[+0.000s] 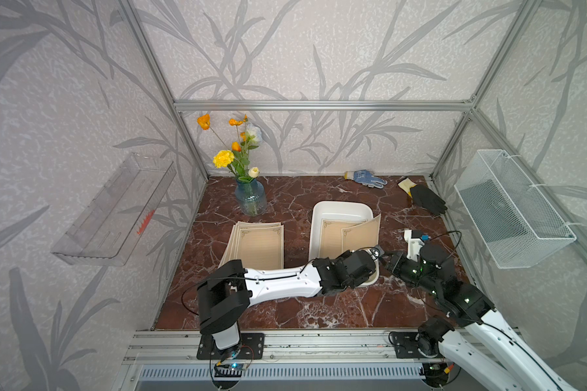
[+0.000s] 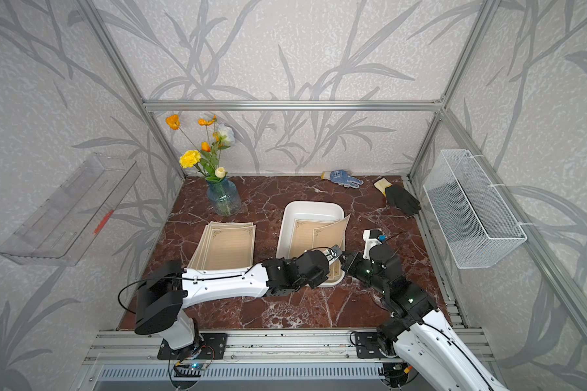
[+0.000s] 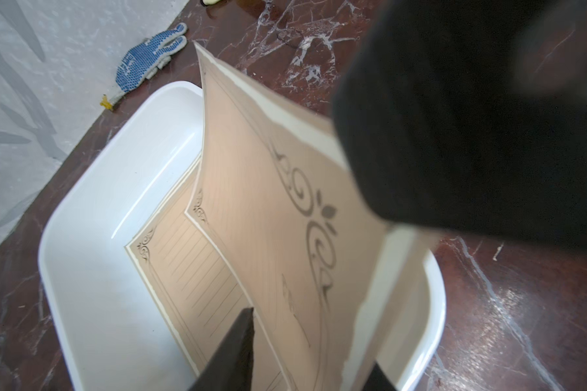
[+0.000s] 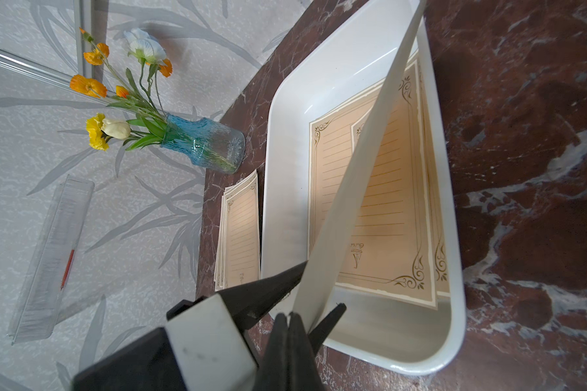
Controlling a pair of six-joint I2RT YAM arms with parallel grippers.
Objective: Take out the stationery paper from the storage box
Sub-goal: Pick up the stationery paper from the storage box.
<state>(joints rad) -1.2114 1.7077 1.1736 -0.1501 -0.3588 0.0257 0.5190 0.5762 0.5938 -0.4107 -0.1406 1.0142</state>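
Right gripper (image 4: 290, 316) is clamped on the near corner of 1 sheet (image 1: 361, 233), holding it peeled up on edge over the box (image 1: 339, 204). My reading: this separates it from the paper below, so only 1 comes away.

Left gripper (image 2: 334, 252) reaches across, its 2 fingers straddling the same raised edge, 1 on each face. I cannot tell whether they pinch the paper or only bracket it. Probably a handover, so the left arm can carry it to the stack (image 1: 258, 243) fanned out on the table (image 1: 285, 311) beside the box.

Materials:
- Sheet: thin tan paper, ruled, scroll corners, pale back. It bows in 1 smooth curve, so it is limp and easy to crease.
- Box: glossy white plastic, shallow, rounded corners. At least 2 flat sheets (image 4: 370, 203) lie inside.
- Table: polished red-brown marble with white veins.
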